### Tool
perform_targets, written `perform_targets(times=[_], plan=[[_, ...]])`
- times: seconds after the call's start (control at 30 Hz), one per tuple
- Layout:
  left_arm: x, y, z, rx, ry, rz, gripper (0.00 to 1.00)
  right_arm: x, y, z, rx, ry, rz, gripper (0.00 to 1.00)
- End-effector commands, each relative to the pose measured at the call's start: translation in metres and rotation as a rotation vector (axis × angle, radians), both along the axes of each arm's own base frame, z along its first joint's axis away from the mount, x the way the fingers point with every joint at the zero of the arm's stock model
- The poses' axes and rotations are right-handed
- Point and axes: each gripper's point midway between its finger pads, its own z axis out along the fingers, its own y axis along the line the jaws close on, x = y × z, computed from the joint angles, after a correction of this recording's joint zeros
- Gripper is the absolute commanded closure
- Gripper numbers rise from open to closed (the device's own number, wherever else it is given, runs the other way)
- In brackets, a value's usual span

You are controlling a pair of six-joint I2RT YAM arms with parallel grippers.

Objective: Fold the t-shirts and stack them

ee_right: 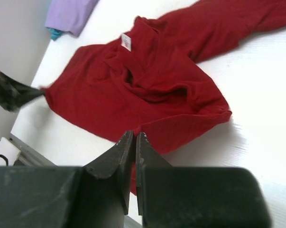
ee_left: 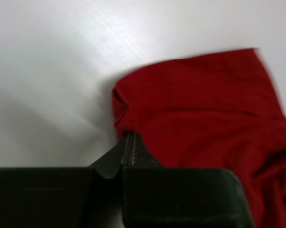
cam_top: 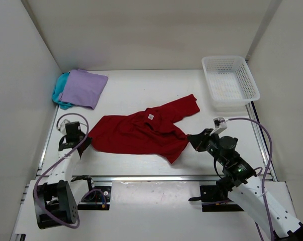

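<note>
A deep red t-shirt [cam_top: 141, 133] lies spread and rumpled across the middle of the table, its white neck label up. My left gripper [cam_top: 86, 142] is shut on the shirt's left corner; in the left wrist view the fingertips [ee_left: 128, 134] pinch a bunched fold of the red t-shirt [ee_left: 204, 109]. My right gripper [cam_top: 191, 138] is shut on the shirt's right edge, and red cloth [ee_right: 147, 90] runs in between the closed jaws of that gripper [ee_right: 134, 135]. A folded lavender t-shirt [cam_top: 83, 88] lies on top of a teal t-shirt [cam_top: 61, 94] at the back left.
A white mesh basket [cam_top: 230, 80] stands at the back right corner. White walls close in the table on the left, back and right. A metal rail runs along the near edge in front of the arm bases.
</note>
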Motion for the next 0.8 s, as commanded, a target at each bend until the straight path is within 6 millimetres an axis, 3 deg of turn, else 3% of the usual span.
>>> perform_targets(times=[0.0,0.07,0.23,0.27,0.3,0.33,0.4,0.43,0.47,0.53,0.57,0.63,0.67,0.73,0.77], plan=[[0.033,-0.014,0.061,0.109,-0.117,-0.112,1.00,0.008,-0.002,0.020,0.011,-0.028,-0.035,1.00],[0.050,-0.029,0.095,0.128,-0.179,-0.175,1.00,0.011,-0.006,0.024,-0.009,-0.024,-0.066,1.00],[0.076,-0.081,0.149,0.126,-0.286,-0.370,1.00,0.016,-0.005,0.034,-0.062,-0.010,-0.116,1.00],[0.088,-0.093,0.169,0.125,-0.320,-0.403,1.00,0.018,-0.003,0.043,-0.069,-0.018,-0.121,1.00],[0.092,-0.099,0.172,0.141,-0.307,-0.428,1.00,0.022,-0.005,0.050,-0.081,-0.024,-0.141,1.00],[0.101,-0.101,0.200,0.150,-0.355,-0.442,1.00,0.025,-0.004,0.063,-0.109,-0.039,-0.146,1.00],[0.116,-0.097,0.249,0.108,-0.450,-0.479,1.00,0.036,-0.011,0.106,-0.169,-0.102,-0.192,1.00],[0.118,-0.077,0.262,0.110,-0.472,-0.438,1.00,0.040,-0.019,0.119,-0.182,-0.118,-0.235,1.00],[0.123,-0.066,0.289,0.106,-0.524,-0.434,1.00,0.046,-0.028,0.138,-0.231,-0.149,-0.271,1.00],[0.130,-0.059,0.337,0.156,-0.576,-0.427,1.00,0.057,-0.044,0.196,-0.265,-0.222,-0.340,1.00],[0.127,-0.062,0.345,0.177,-0.563,-0.443,1.00,0.061,-0.057,0.207,-0.282,-0.224,-0.385,1.00],[0.130,-0.070,0.383,0.159,-0.637,-0.482,1.00,0.068,-0.071,0.263,-0.315,-0.289,-0.432,1.00],[0.132,-0.060,0.391,0.147,-0.657,-0.455,1.00,0.071,-0.078,0.274,-0.320,-0.295,-0.456,1.00],[0.132,-0.062,0.420,0.103,-0.726,-0.478,1.00,0.080,-0.079,0.321,-0.309,-0.367,-0.473,1.00],[0.135,-0.056,0.424,0.097,-0.729,-0.462,1.00,0.081,-0.077,0.328,-0.319,-0.371,-0.469,1.00]])
